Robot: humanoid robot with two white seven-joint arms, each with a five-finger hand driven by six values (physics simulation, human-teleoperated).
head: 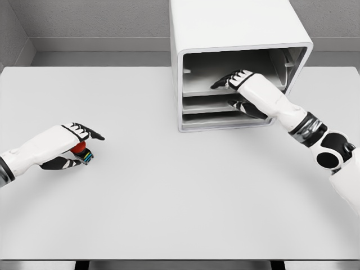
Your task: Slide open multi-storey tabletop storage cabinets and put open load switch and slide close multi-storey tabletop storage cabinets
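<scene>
- While the load switch [82, 151], a small part with a red knob and a dark body, lies between the still-open fingers and thumb of the left hand [67, 147] at the near left of the table [169, 197], it is kept well apart from the cabinet, so the placing step is judged not yet done.
- At the far right, the white multi-storey storage cabinet [236, 34] is seen with its front open; grey shelves or trays are visible inside, though it cannot be told how far any drawer has been slid out.
- The right hand [239, 90] is reached into the cabinet's opening, with fingers stretched over a shelf edge and the thumb below it; whether a tray is truly gripped cannot be told.
- The opening step is judged to be in hand or nearly complete.
- What is left, by this judgement: the switch is to be clamped, carried across to the cabinet, set inside a compartment, and the cabinet slid shut.
</scene>
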